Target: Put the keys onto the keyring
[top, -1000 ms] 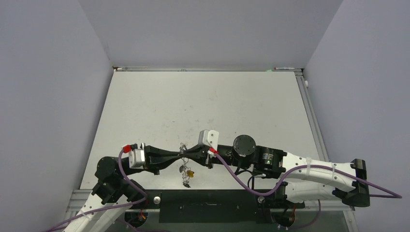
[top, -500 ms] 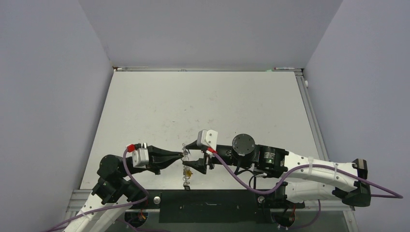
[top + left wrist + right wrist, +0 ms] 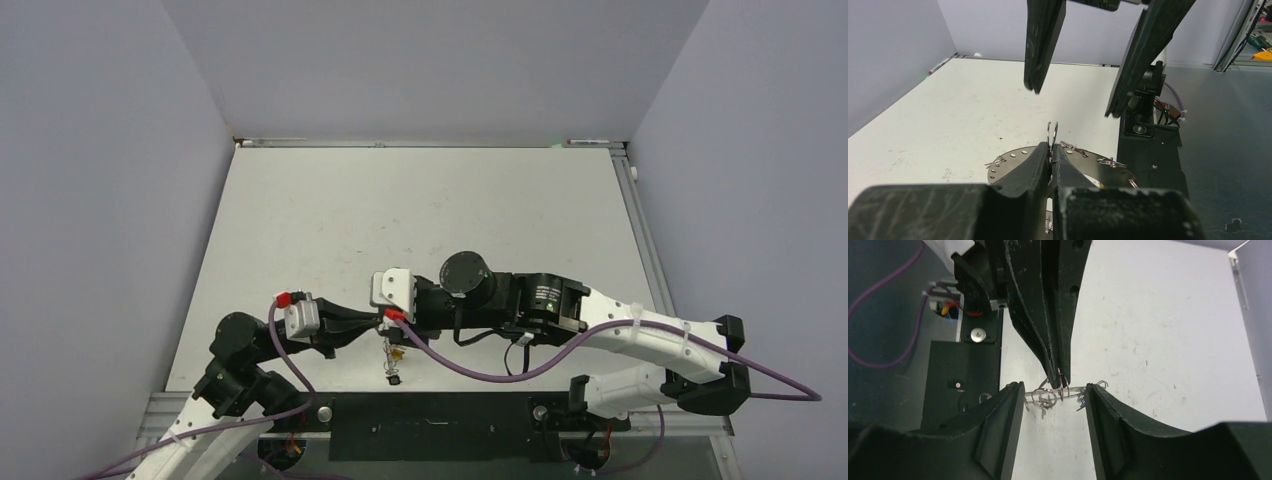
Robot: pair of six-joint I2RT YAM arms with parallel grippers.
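The keyring (image 3: 1013,159) is a large flat silvery ring with holes and small wire loops round its rim. My left gripper (image 3: 1052,150) is shut on one upright loop (image 3: 1052,131) on its rim and holds it off the table. My right gripper (image 3: 1054,387) is open and straddles the keyring (image 3: 1075,388), seen edge-on there, with a finger on each side and no contact. The left fingers (image 3: 1055,340) come in from the side. Keys hang below the ring: a yellow one (image 3: 397,352) and a dark one (image 3: 392,378). In the top view the left gripper (image 3: 365,323) and right gripper (image 3: 386,322) overlap.
The white table (image 3: 420,210) stretches away from the grippers, with grey walls on three sides. The black base plate (image 3: 430,412) runs along the near edge just below the hanging keys. The right arm's purple cable (image 3: 480,372) loops close behind the grippers.
The right arm has swung left, and its gripper now stands open astride the ring over the left fingers. The left gripper kept its hold and shifted slightly right. The keys hang lower.
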